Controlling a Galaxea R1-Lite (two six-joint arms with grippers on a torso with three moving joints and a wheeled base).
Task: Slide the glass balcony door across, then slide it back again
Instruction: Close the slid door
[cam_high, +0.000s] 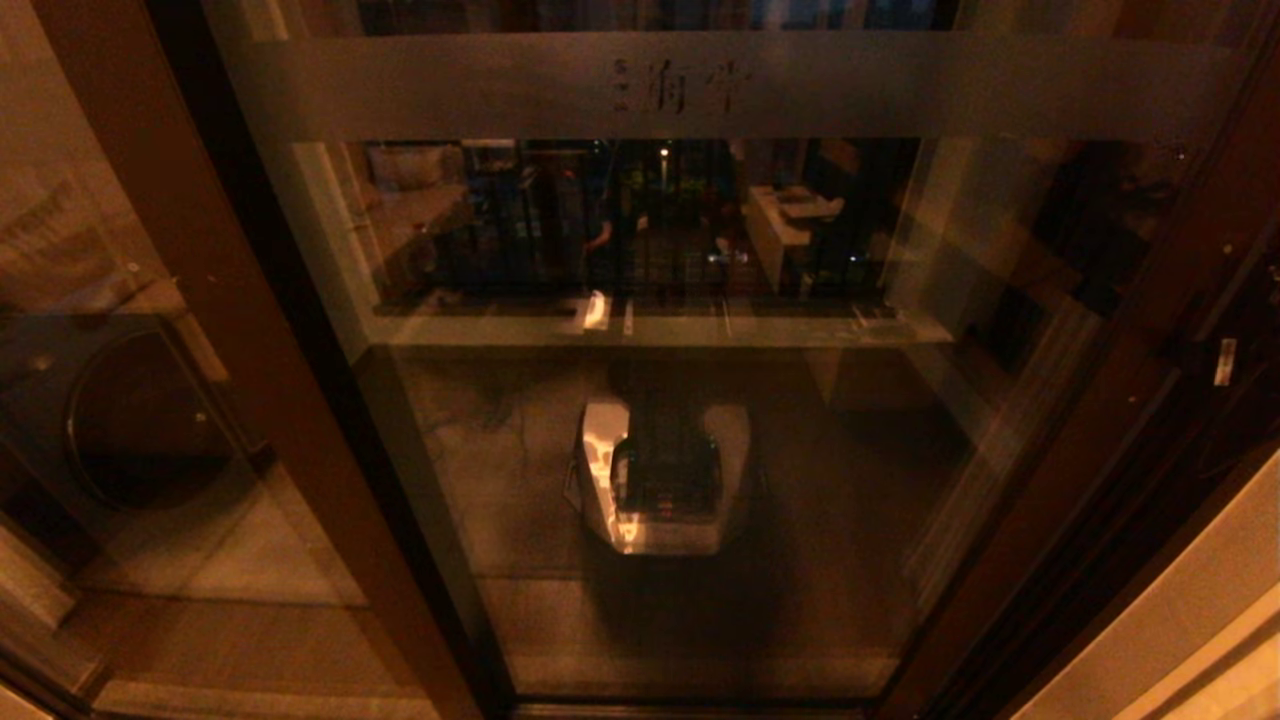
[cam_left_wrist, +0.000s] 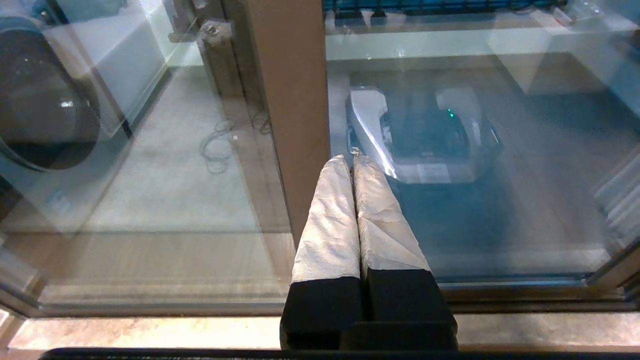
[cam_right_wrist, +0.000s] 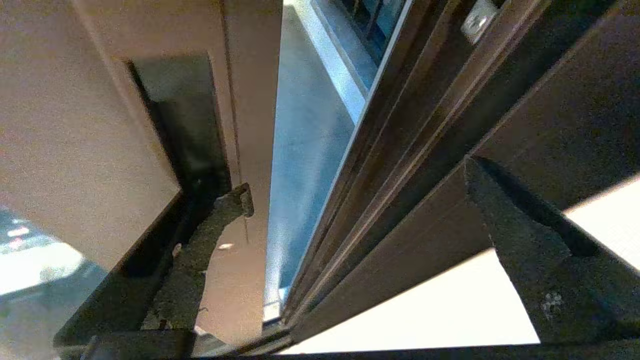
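Observation:
The glass balcony door (cam_high: 650, 260) fills the head view, with a frosted band (cam_high: 450, 85) bearing small characters near its top and dark reddish-brown uprights on both sides. Neither arm shows in that view. In the left wrist view my left gripper (cam_left_wrist: 352, 157) is shut and holds nothing. Its white-wrapped fingertips (cam_left_wrist: 337, 167) point at the edge of the brown upright (cam_left_wrist: 295, 100) where it meets the glass (cam_left_wrist: 525, 150). My right gripper (cam_right_wrist: 356, 177) is open, its fingers wide apart on either side of the door's brown edge (cam_right_wrist: 250, 125) and the dark jamb (cam_right_wrist: 425, 125). One finger (cam_right_wrist: 220, 215) lies by a dark recess in that edge.
A washing machine (cam_high: 130, 420) stands behind the fixed panel on the left. A black-barred railing (cam_high: 560, 230) runs beyond the glass. The robot's base reflects in the pane (cam_high: 665, 475). A pale wall (cam_high: 1180, 640) borders the jamb on the right. A light sill (cam_left_wrist: 150, 332) runs below the door.

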